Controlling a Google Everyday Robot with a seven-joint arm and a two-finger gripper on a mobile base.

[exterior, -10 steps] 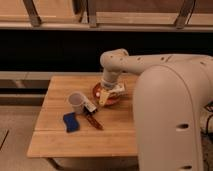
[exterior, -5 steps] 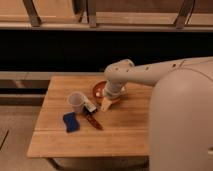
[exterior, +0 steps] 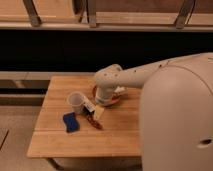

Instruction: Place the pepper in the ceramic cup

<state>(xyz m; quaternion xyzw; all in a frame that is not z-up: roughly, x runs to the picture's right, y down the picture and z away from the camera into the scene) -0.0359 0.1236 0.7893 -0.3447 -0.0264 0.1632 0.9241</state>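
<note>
Approach step, by our reckoning: gripper (exterior: 98,112), jaws apart and empty, well above the table near the pepper (exterior: 93,121), which lies on the table (exterior: 100,142) near the cup (exterior: 76,101); next, we descend and clamp.

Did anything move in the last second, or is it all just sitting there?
The gripper came down toward the front of the table, now close by the pepper. Nothing grabbed or released. Pepper, cup, bowl and blue pad stayed put.

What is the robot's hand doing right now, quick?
Gripper: open, holding nothing, well above the table, near the pepper and the cup.
</note>
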